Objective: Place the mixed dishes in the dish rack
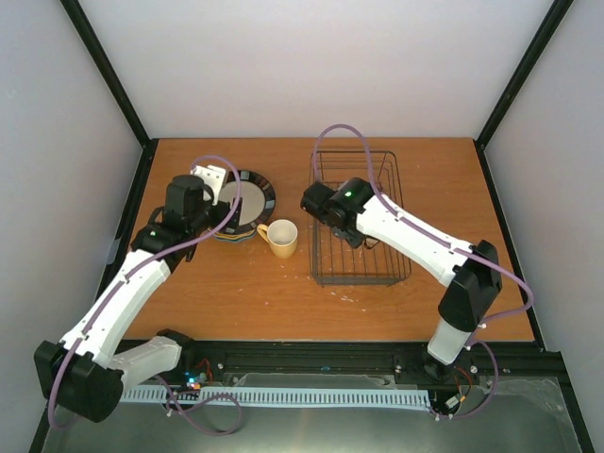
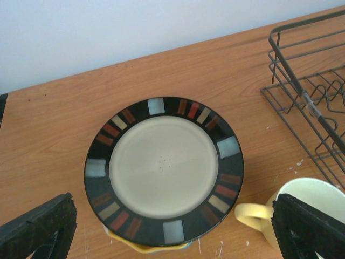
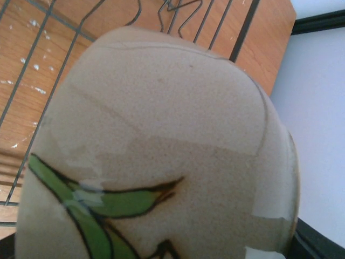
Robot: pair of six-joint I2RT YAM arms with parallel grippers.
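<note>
A dark-rimmed cream plate (image 2: 164, 167) tops a small stack, with a yellow plate edge (image 2: 143, 248) showing under it. My left gripper (image 2: 173, 211) hangs open above the plate's near rim, its fingers (image 2: 40, 229) wide apart and holding nothing. The yellow handled mug (image 2: 315, 193) stands upright just right of the stack, with its handle (image 2: 252, 212) pointing at the plates. My right gripper (image 1: 332, 212) is shut on the small cream bowl (image 3: 161, 151) with green leaf painting, held over the middle of the wire dish rack (image 1: 360, 222). Its fingers are partly hidden behind the bowl.
The rack (image 2: 310, 102) stands on the wooden table (image 1: 236, 293), a short way right of the mug (image 1: 281, 238) and the plate stack (image 1: 250, 200). Black frame posts and white walls close in the table's back and sides.
</note>
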